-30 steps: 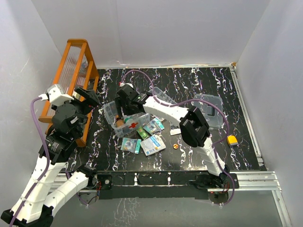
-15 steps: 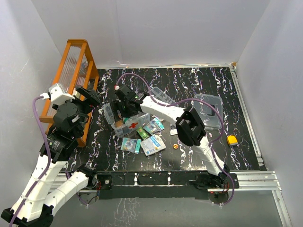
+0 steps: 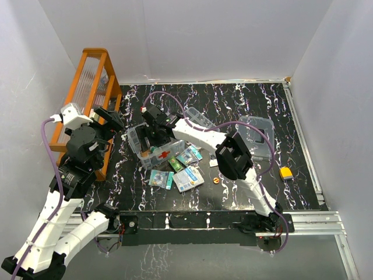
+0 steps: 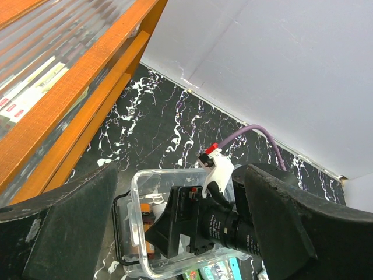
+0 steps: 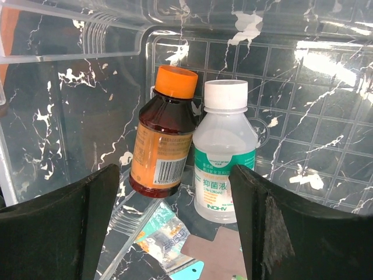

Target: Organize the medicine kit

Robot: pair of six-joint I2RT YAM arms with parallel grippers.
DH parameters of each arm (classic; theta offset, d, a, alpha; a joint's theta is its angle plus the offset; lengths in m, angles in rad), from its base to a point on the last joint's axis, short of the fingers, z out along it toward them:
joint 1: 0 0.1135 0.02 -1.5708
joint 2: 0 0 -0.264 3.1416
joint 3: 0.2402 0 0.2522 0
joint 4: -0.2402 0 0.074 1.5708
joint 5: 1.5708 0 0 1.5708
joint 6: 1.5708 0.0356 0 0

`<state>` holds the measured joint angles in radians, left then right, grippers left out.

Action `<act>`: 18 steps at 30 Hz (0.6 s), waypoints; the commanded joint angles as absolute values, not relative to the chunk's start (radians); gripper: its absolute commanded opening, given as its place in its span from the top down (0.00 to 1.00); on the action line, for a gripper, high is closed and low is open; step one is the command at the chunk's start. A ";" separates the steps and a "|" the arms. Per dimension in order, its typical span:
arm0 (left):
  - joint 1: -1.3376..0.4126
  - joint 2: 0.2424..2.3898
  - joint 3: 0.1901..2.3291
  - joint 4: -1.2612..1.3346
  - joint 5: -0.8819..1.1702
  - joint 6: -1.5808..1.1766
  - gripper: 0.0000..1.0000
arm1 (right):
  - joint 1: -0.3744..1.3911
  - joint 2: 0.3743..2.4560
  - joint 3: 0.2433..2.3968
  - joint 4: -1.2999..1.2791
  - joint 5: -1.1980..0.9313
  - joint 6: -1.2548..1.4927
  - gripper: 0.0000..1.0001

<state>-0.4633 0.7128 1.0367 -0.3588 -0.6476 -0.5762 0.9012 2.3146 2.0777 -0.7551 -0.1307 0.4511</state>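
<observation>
Since the right gripper [image 3: 152, 136] is hanging right over the open medicine kit box [image 3: 163, 156] with its jaws spread wide and nothing in them, I'd say we're mid-loading here. Inside the box, a brown bottle [image 5: 162, 134] with an orange cap and a white bottle [image 5: 224, 153] lie side by side, touching. The left gripper [image 3: 112, 118] sits off the box's left side, by the orange rack [image 3: 87, 81], fingers also wide apart and empty. Loose packets [image 3: 187, 176] are scattered just in front of the box, and a clear kit piece [image 3: 259, 137] lies well off to its right. My guess for the next move: close the right gripper around the bottles in the box.
</observation>
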 commanded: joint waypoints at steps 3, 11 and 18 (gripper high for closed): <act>-0.468 0.713 1.031 -0.347 -0.672 -0.561 0.11 | 0.903 2.356 2.111 -0.739 -0.095 0.454 0.23; -0.468 0.713 1.023 -0.345 -0.675 -0.561 0.11 | 0.905 2.349 2.108 -0.724 -0.126 0.442 0.22; -0.468 0.715 1.021 -0.346 -0.678 -0.560 0.11 | 0.905 2.357 2.116 -0.710 -0.214 0.456 0.29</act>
